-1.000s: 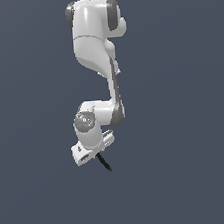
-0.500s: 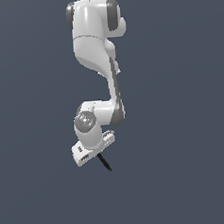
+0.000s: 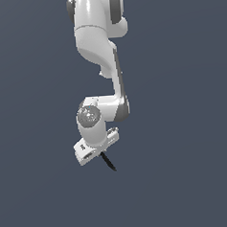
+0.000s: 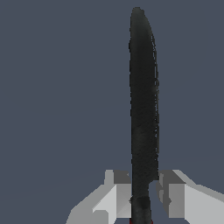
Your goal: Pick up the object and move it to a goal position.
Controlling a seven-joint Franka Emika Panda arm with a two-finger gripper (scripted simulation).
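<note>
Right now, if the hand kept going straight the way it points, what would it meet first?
Nothing visible. The hand points down toward the exterior view's right, shut on the black stick, which leads. Beyond its tip both views show only plain grey background, though depth is unclear.

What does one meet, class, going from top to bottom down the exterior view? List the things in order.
Arm's upper links → round wrist joint → gripper → black object sticking out below it.
</note>
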